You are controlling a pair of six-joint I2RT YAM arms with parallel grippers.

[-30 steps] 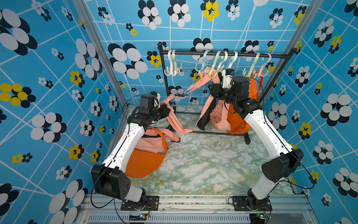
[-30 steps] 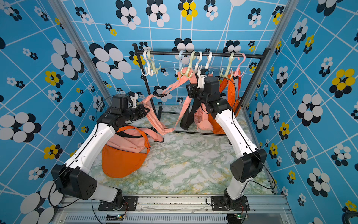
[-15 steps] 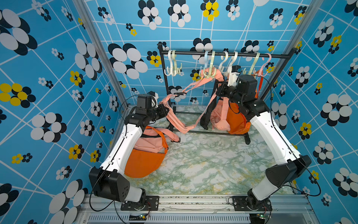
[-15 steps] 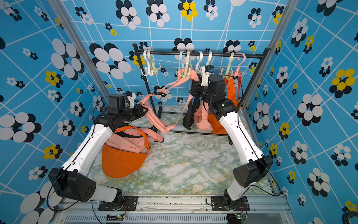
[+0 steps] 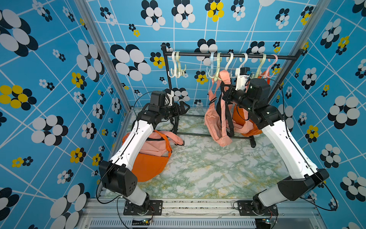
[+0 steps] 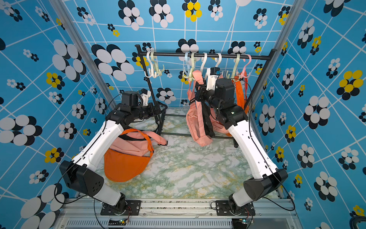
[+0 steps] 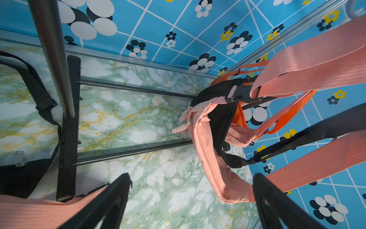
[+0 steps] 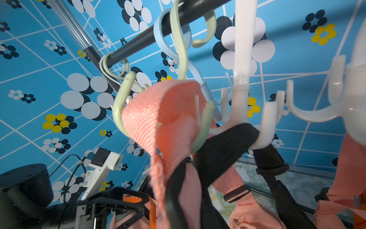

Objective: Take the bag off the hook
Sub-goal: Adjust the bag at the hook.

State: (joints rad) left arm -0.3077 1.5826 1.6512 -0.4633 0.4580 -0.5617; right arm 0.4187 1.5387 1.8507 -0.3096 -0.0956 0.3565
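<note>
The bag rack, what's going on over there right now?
Two robot arms are hanging a bag on a hook on the rack. The right claw is shut, apparently on the pink strap looped over a green hook, with its pink bag hanging below. The left claw hangs open and empty nearby. An orange bag lies on the table.

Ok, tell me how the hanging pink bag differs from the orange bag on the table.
The pink bag hangs by its strap from a green hook; the orange bag lies flat on the table. The pink bag is pale, the orange bag vivid. Both are soft strap bags.
</note>
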